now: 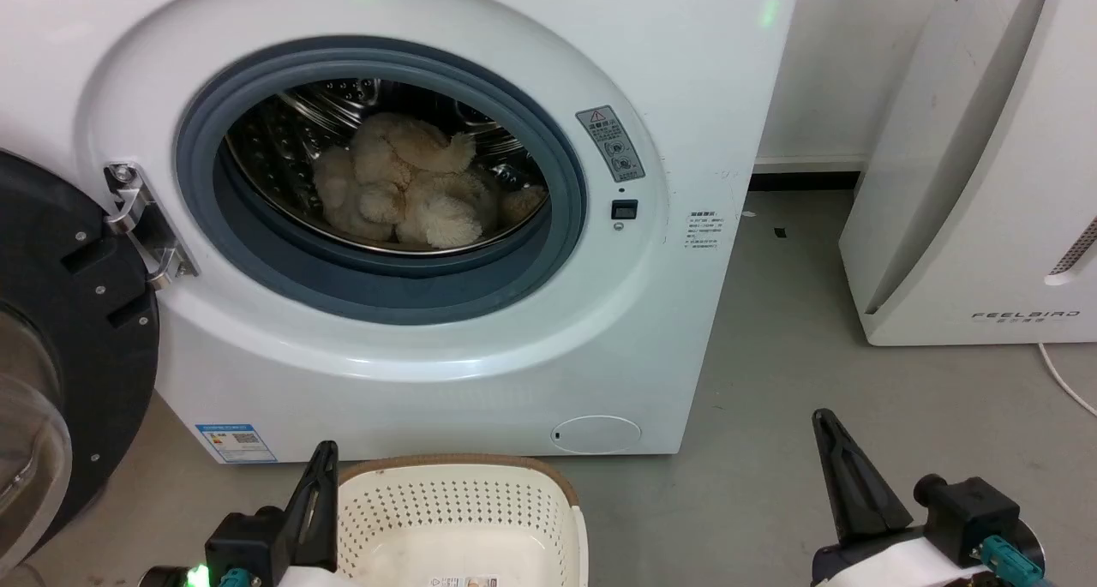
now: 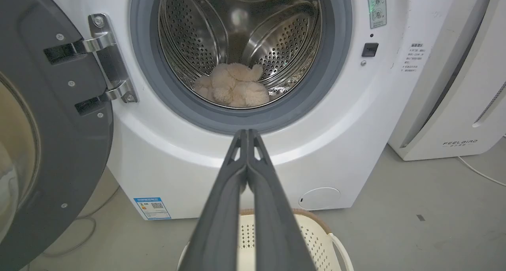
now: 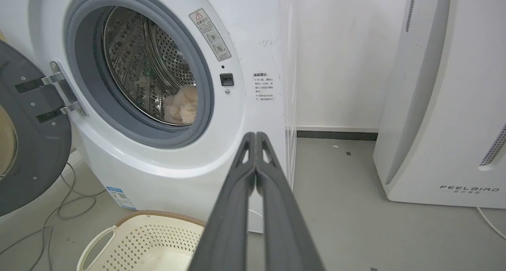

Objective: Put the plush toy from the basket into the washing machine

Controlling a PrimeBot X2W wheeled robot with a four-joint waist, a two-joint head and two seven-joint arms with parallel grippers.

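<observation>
**Toy's in the drum; what could go wrong now**

Plush toy [image 1: 403,188] lies crumpled at the bottom of the steel drum [image 2: 284,45], inside the washing machine [image 1: 686,227] & behind the grey gasket [image 1: 386,291]. Basket [image 1: 454,506] sits on the floor [image 1: 771,356] in front of the washer. The part in view holds just a paper label [image 1: 463,582]. Judging by that, task looks done.

Left gripper [image 2: 247,133]: fingers pressed together, holding nothing, aimed at the porthole from above the basket. Right gripper [image 3: 256,134]: same, closed & empty, off to the right over bare floor, apart from the washer.

Risks, as I judge them:
- Door [image 1: 68,330] hangs wide open at left. If it gets swung shut w/o a check, the gasket could nip a fluffy limb. Toy seems toward the back, tho I can't tell how close to the lip.
- Left gripper is just beside the basket's rim in head view. A careless pull-back or sideways move could clip it & shove the basket.
- Reaching back in w/ closed fingers could snag the fur & drag the toy out.
- Right arm turning outward could brush the FEELBIRD appliance [image 1: 986,184].
</observation>
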